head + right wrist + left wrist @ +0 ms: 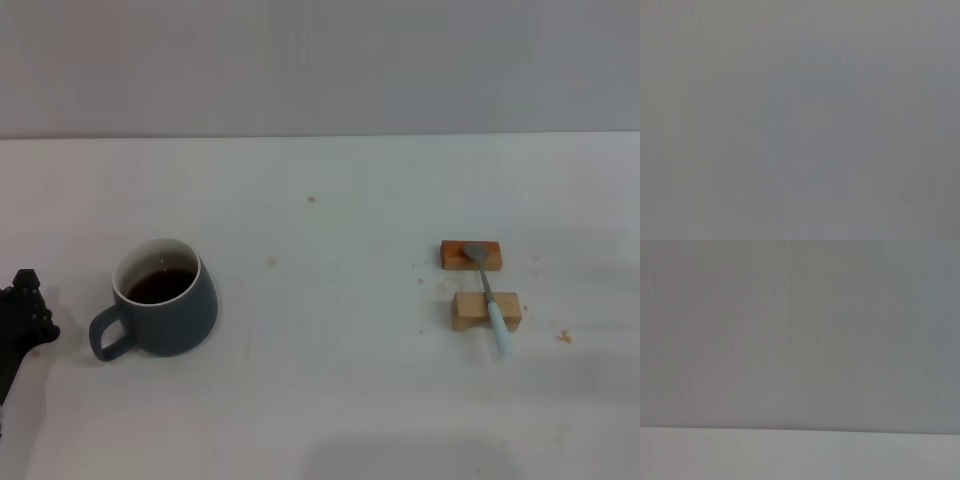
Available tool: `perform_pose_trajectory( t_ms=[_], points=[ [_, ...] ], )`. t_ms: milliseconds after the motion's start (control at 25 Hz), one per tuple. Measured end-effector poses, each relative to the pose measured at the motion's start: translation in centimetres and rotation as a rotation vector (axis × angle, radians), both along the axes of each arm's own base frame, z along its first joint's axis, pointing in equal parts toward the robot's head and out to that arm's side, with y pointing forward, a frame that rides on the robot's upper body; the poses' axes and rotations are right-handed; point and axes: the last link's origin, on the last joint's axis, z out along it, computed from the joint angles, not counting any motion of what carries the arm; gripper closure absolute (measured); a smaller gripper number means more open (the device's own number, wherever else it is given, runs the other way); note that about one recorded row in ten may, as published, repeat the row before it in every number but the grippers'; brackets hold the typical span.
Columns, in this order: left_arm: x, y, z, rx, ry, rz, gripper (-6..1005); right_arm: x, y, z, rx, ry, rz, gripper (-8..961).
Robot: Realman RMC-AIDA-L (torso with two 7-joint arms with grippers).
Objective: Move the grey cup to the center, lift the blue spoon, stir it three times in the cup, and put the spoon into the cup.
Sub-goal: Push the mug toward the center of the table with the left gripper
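The grey cup [165, 297] stands upright on the white table at the left in the head view, with dark brown liquid inside and its loop handle pointing to the left. The blue spoon [489, 297] lies at the right across two small wooden blocks, its metal bowl on the far block and its pale blue handle toward me. My left gripper [22, 318] shows as a black shape at the left edge, a short way left of the cup's handle and apart from it. My right gripper is out of view. Both wrist views show only plain grey surfaces.
The far wooden block [470, 255] is orange-brown and the near wooden block [485, 311] is pale. Small crumbs [565, 337] lie right of the blocks. The white table [330, 300] ends at a grey wall behind.
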Motion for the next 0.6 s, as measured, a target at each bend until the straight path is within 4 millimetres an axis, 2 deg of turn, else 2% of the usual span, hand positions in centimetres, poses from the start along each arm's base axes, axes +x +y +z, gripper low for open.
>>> perform_pose_trajectory(
  t_ms=[200, 600],
  points=[
    [0.4, -0.3, -0.4, -0.013, -0.01, -0.013, 1001, 0.0, 0.1, 0.1, 0.003, -0.001, 0.002, 550],
    [1.6, -0.8, -2.0, -0.077, -0.018, -0.058, 1001, -0.1, 0.3, 0.2, 0.003, -0.003, 0.005, 550]
  ],
)
